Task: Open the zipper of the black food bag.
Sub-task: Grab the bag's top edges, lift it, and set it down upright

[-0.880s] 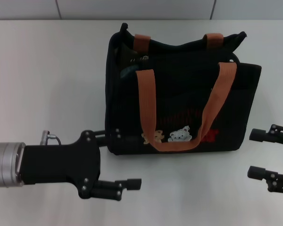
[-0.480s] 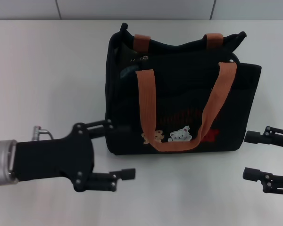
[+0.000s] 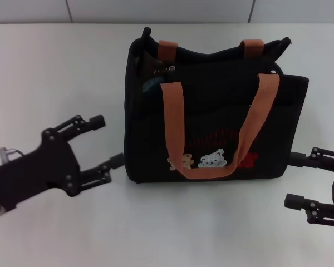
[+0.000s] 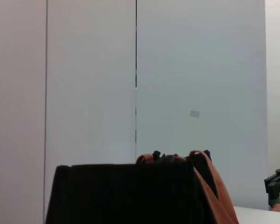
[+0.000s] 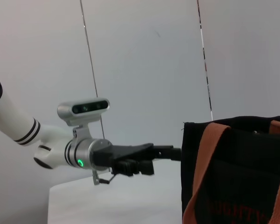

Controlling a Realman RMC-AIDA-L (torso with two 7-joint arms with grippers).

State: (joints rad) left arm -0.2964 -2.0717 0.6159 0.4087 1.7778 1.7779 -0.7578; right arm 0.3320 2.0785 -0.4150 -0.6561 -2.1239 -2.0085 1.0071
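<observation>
The black food bag (image 3: 211,119) stands in the middle of the white table, with two orange-brown handles and bear patches on its front. Its zipper runs along the top rim, and a small silver pull tab (image 3: 168,69) sits near the bag's left end, where the top gapes a little. My left gripper (image 3: 107,140) is open beside the bag's left side, its near fingertip close to the lower left corner. My right gripper (image 3: 292,179) is open at the lower right corner, holding nothing. The left wrist view shows the bag's end wall (image 4: 126,193).
The white table (image 3: 55,67) stretches to both sides of the bag and in front of it. Grey wall panels (image 3: 156,10) rise behind the table's far edge. My left arm (image 5: 84,154) shows in the right wrist view.
My left gripper has swung from in front of the bag's lower left corner to beside its left side, farther back. The right gripper has edged slightly toward the bag.
</observation>
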